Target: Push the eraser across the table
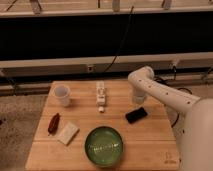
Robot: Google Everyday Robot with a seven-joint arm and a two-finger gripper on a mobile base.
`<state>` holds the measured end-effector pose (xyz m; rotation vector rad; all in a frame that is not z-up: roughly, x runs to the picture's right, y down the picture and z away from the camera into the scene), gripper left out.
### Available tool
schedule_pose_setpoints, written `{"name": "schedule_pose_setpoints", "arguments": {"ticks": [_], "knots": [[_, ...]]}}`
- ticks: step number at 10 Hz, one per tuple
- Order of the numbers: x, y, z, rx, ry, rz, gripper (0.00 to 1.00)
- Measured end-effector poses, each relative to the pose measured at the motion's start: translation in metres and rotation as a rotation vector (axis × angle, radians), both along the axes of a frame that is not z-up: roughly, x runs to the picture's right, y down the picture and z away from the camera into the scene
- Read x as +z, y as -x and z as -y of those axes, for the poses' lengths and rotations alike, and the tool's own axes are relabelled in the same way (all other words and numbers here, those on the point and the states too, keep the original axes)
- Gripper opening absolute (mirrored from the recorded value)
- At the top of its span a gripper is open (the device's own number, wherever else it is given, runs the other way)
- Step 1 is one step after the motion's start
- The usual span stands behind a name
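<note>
The eraser (136,114) is a flat black oblong slab lying on the right half of the light-wood table (80,156), slanted a little. My gripper (138,99) hangs from the white arm just behind the eraser, low over the tabletop and close to the eraser's far edge; I cannot tell whether it touches it. The arm reaches in from the right side of the view.
A green bowl (104,145) sits at the front middle. A white cup (62,95) stands at the back left. A small white block piece (101,94) lies at the back middle. A dark red oblong (53,123) and a pale cream block (68,133) lie at the left.
</note>
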<state>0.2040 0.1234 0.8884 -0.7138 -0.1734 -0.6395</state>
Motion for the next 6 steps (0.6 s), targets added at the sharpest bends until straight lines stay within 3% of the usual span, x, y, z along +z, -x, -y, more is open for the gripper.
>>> {"name": "schedule_pose_setpoints", "arguments": {"ticks": [6], "knots": [[-0.0002,0.0021,-0.0057,-0.038,0.012,0.023,0.01]]}}
